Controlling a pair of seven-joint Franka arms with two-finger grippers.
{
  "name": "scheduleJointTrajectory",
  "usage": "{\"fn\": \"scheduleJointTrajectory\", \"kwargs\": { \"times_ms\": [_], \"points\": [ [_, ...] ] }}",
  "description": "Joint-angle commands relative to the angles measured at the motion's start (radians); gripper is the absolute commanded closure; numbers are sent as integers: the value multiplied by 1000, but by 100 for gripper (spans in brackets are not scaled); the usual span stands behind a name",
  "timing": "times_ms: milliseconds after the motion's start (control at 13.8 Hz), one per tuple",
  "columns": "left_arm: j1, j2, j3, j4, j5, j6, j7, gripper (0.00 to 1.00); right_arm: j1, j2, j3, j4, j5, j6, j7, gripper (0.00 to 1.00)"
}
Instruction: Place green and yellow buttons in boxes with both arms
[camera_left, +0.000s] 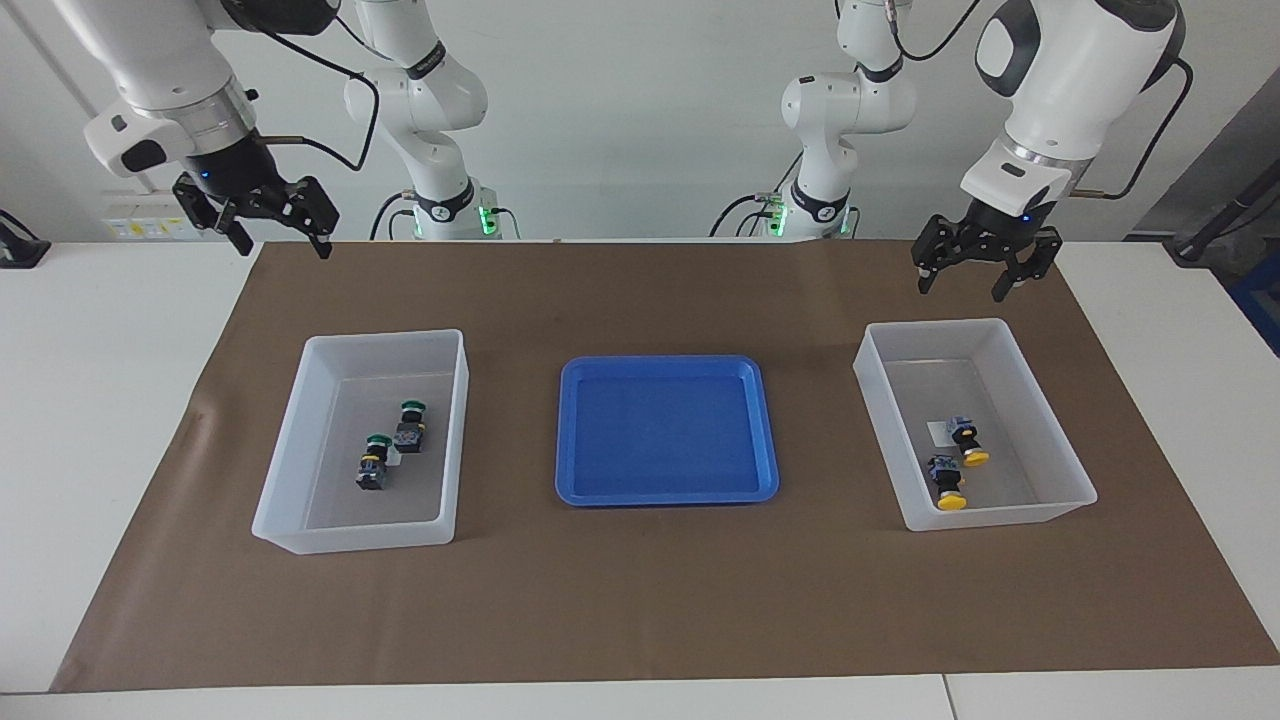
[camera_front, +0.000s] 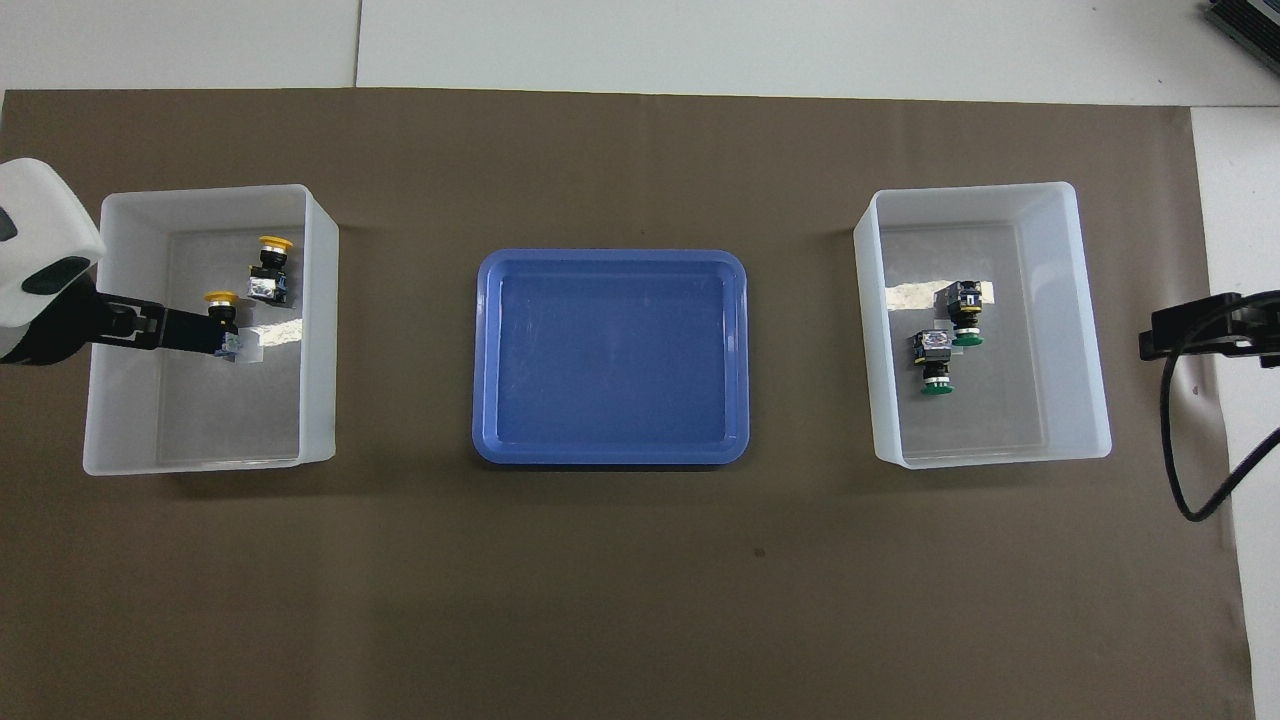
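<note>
Two green buttons lie in the translucent box toward the right arm's end; they also show in the overhead view, in that box. Two yellow buttons lie in the matching box toward the left arm's end, seen from overhead too, box. My left gripper is open and empty, raised over the middle of the yellow box. My right gripper is open and empty, raised over the mat's side.
A shallow blue tray with nothing in it lies between the two boxes. A brown mat covers the table. The green-lit bases of my two white arms stand at the robots' edge.
</note>
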Motion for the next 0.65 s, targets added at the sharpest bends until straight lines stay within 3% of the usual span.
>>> {"fn": "scheduleJointTrajectory", "kwargs": {
  "times_ms": [0, 582],
  "points": [
    [-9, 71, 5, 109, 17, -66, -16, 0, -1, -3, 1, 1, -7, -14, -27, 0],
    [-3, 37, 5, 63, 19, -66, -27, 0, -3, -3, 1, 1, -3, -17, -27, 0]
  ]
}}
